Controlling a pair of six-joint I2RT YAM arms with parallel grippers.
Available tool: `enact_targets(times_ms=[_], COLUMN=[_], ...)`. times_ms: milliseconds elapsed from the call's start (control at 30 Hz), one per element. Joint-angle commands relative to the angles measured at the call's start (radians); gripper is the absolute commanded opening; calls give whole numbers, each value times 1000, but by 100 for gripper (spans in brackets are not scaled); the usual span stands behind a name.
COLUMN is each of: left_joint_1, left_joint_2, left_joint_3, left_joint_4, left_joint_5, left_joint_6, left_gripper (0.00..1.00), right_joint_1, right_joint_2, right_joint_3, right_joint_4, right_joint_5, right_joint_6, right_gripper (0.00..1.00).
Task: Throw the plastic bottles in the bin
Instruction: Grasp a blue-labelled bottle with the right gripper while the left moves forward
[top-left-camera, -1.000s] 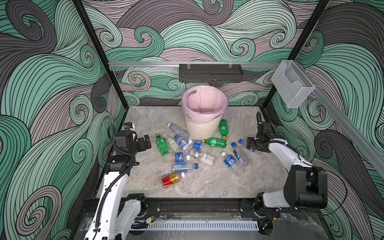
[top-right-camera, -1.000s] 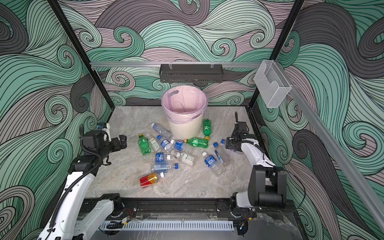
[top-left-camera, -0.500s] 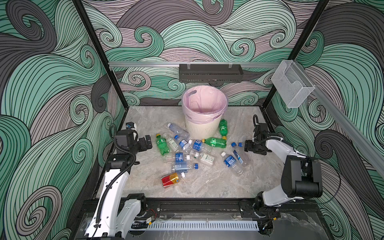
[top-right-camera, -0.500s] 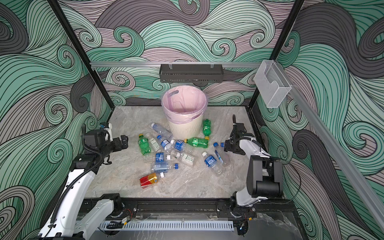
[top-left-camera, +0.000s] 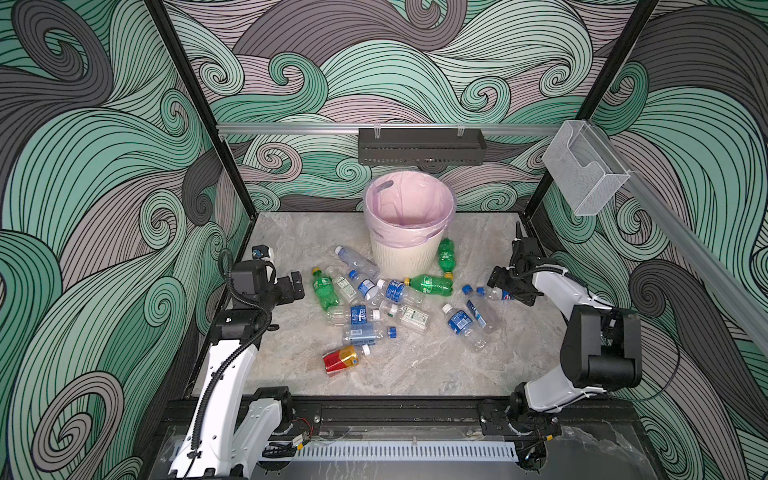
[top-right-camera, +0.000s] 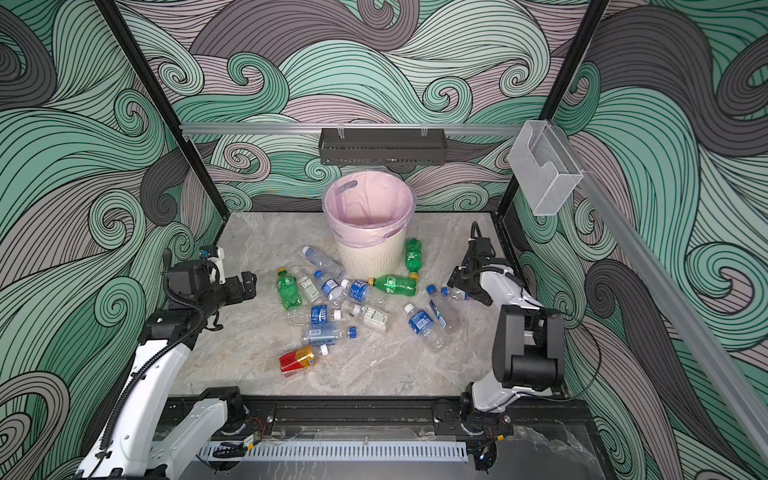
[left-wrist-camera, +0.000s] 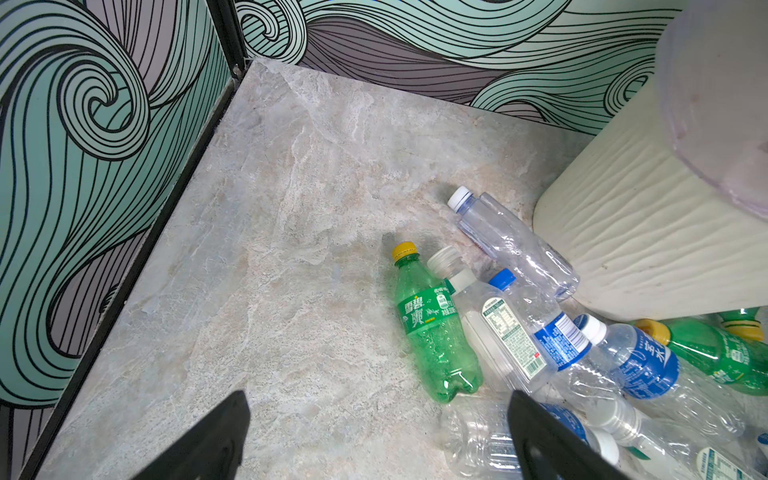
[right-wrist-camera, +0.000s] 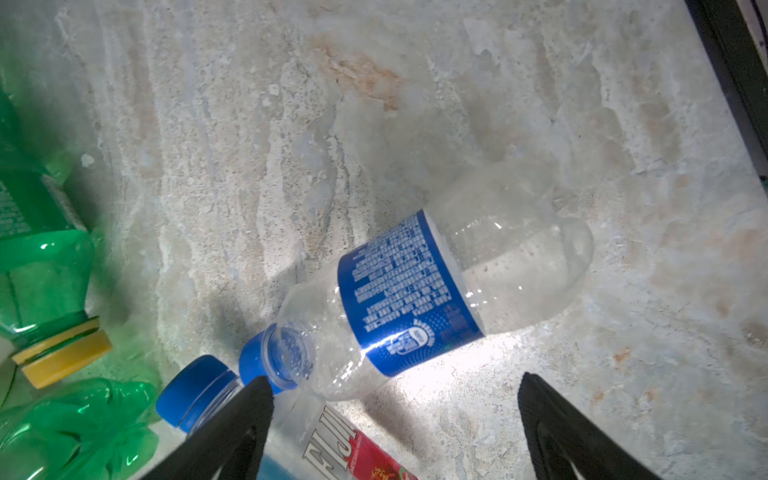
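A grey marbled surface (top-left-camera: 415, 374) carries a round cream ribbed bin with pink liner (top-left-camera: 405, 257) at its back edge; small clear, green and red-labelled plastic bottles (top-left-camera: 365, 316) lie strewn in front of it. Near the right edge the right end effector (right-wrist-camera: 392, 380), fingers apart and empty, hovers over a clear blue-labelled bottle (right-wrist-camera: 415, 291): best to straddle its labelled middle, avoiding the neighbouring caps. The left end effector (left-wrist-camera: 376, 395), likewise spread, has bare room along the left edge.

The bin (top-left-camera: 399, 257) stands at the back of the table (top-left-camera: 291, 232) — the bottles (top-left-camera: 359, 314) lie strewn before and beside it.
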Motion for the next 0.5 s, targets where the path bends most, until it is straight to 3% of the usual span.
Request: enact_targets(times_ms=[0, 167, 467], left_joint_1=[-6, -6, -6], left_joint_2=[-12, -15, -29], left_joint_3=[11, 6, 2], left_joint_4=[-25, -25, -40], left_joint_5=[9, 18, 16], left_joint_6=[19, 20, 35], left_gripper=[99, 99, 99], right_joint_1=[-6, -20, -38], right_joint_2=[-4, 6, 113], right_joint_3=[-25, -83, -54], right_joint_4=[56, 185, 279], right_joint_5=[41, 24, 7], right_joint_6=[142, 253, 304], right_gripper=[92, 92, 86])
